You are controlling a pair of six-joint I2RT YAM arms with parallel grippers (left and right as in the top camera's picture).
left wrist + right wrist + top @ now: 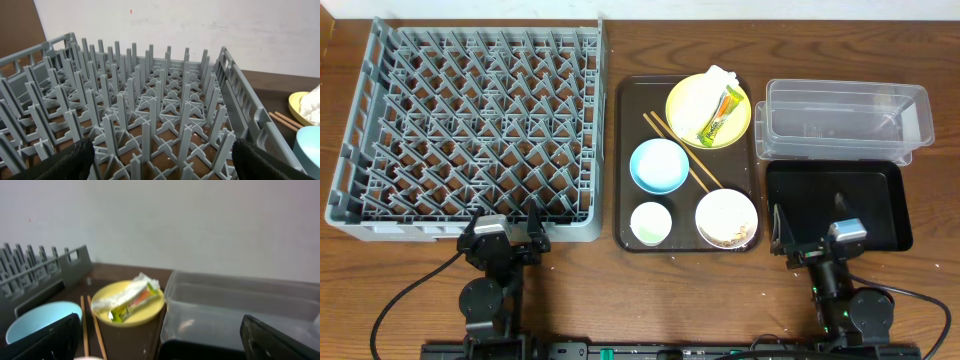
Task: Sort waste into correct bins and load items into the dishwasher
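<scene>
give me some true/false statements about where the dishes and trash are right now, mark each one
1. The snack wrapper lies on the yellow plate. True.
2. The dish rack holds the blue bowl. False: no dishes are in the rack, and the bowl sits on the brown tray.
3. The chopsticks lie on the brown tray. True.
4. The right gripper is shut on a napkin. False: it is open and holds nothing.
5. The clear tub sits left of the dish rack. False: it is at the far right, behind the black tray.
</scene>
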